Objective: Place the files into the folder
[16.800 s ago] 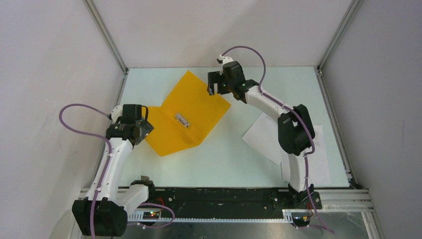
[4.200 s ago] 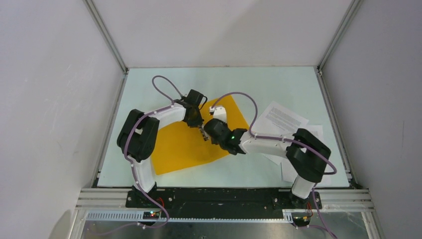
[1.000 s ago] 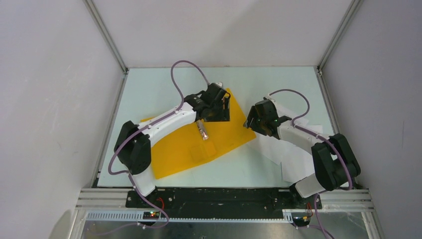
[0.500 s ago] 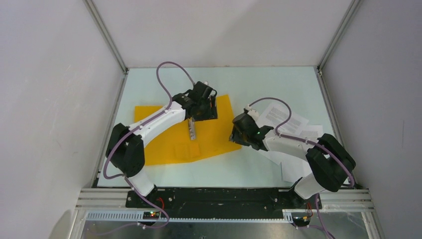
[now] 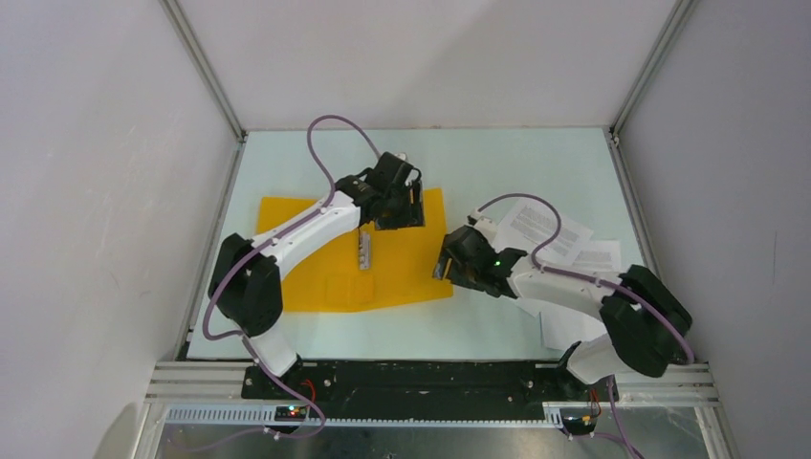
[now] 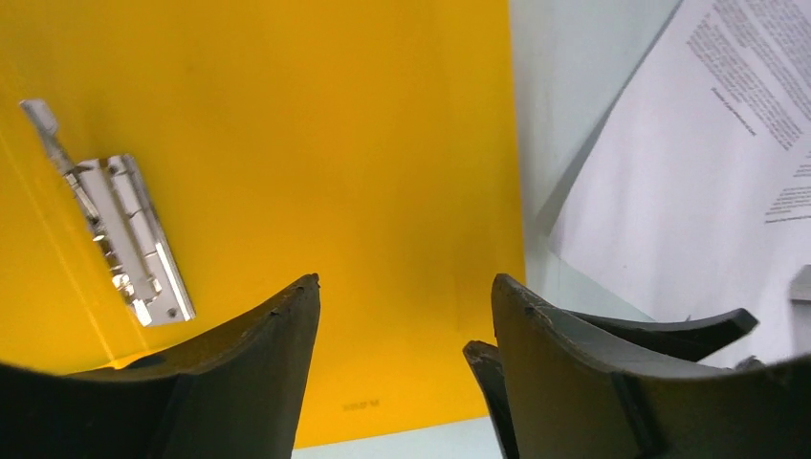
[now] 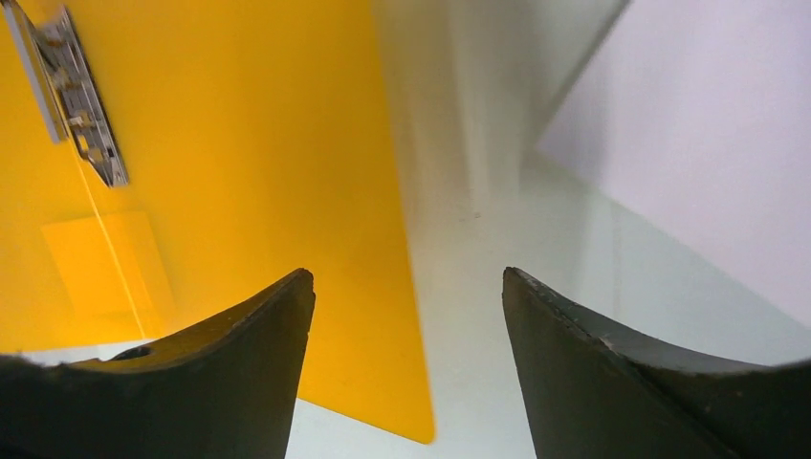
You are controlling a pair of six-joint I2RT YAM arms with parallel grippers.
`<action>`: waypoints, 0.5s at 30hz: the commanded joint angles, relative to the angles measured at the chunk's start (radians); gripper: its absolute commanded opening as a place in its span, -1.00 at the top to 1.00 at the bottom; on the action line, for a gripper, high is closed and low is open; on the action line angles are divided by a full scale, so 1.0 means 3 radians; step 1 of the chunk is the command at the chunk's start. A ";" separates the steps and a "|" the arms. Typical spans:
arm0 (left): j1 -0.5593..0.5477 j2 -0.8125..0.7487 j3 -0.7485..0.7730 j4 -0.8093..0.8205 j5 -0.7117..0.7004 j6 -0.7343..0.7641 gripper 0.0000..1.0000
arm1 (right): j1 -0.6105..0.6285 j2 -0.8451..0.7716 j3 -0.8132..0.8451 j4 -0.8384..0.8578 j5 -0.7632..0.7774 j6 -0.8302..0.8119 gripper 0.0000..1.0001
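Observation:
The orange-yellow folder [image 5: 316, 273] lies open and flat on the table, with its metal clip [image 5: 364, 251] at the middle fold. My left gripper [image 5: 402, 208] hovers open and empty over the folder's far right corner. In the left wrist view the folder [image 6: 335, 172], the clip [image 6: 124, 239] and a printed sheet [image 6: 698, 163] show past the gripper [image 6: 406, 287]. My right gripper [image 5: 444, 265] is open and empty at the folder's right edge; that edge [image 7: 402, 239] runs between its fingers [image 7: 406, 282]. The files [image 5: 545, 228] lie to the right, partly under the right arm.
Grey walls and aluminium posts close the table [image 5: 316, 158] at the back and sides. A black rail [image 5: 411, 378] with both arm bases runs along the near edge. The left arm's purple cable [image 5: 325, 134] loops above the folder's far side.
The folder has turned clockwise and now lies squarer to the table. My right gripper has moved nearer, to the folder's right edge. My left gripper has moved clearly right.

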 commanded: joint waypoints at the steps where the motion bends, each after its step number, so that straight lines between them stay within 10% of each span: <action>1: -0.0129 0.0164 0.0348 0.0089 0.0166 0.0115 -0.47 | -0.0210 -0.0433 -0.0089 -0.0351 0.0261 -0.0020 -0.56; 15: -0.0507 0.1295 0.1200 0.0184 0.0762 0.0340 -0.45 | -0.1738 -0.1558 -0.0729 -0.0846 0.0283 -0.0109 -0.57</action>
